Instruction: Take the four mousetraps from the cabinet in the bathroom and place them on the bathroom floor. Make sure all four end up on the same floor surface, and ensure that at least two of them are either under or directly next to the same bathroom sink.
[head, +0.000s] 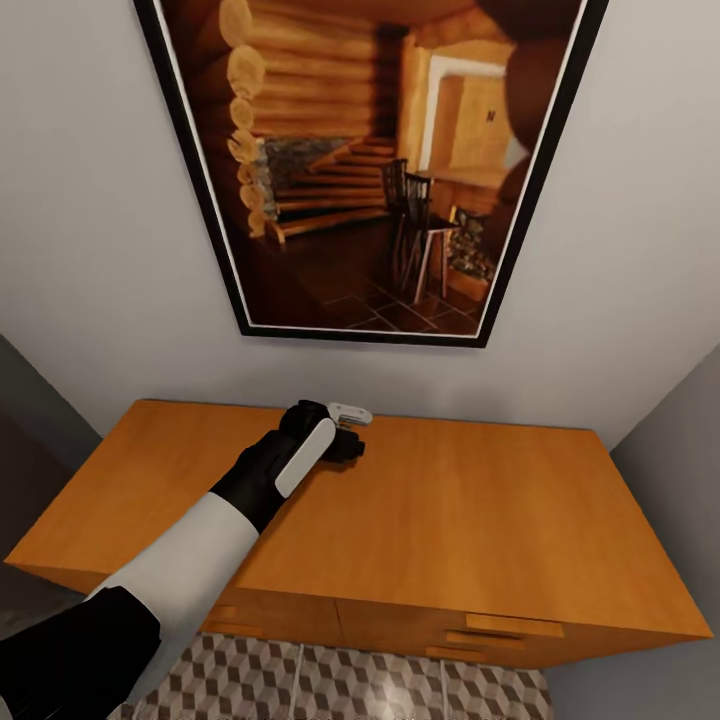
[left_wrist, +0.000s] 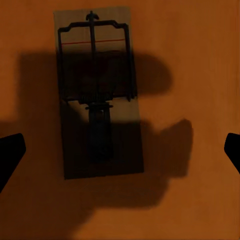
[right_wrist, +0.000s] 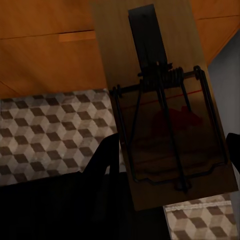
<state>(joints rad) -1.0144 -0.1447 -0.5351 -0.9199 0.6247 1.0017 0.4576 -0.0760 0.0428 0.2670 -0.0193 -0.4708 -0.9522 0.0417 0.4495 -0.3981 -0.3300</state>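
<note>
Over the flat top of the low orange-brown wooden cabinet (head: 480, 510), away from its edges and close to the pale wall under a black-framed log-cabin picture (head: 370, 170), the left tool (head: 345, 440) spread wide, one small brown wooden mousetrap with dark metal parts (left_wrist: 97, 92) lying flat on bare wood below its fingers (left_wrist: 10, 152). In the right wrist view, a second mousetrap (right_wrist: 165, 110) held close before the camera, the right tool apparently pinching it, above the brown-and-beige cube-patterned bathroom floor (right_wrist: 50, 130) beside the cabinet front. No writing readable anywhere.
</note>
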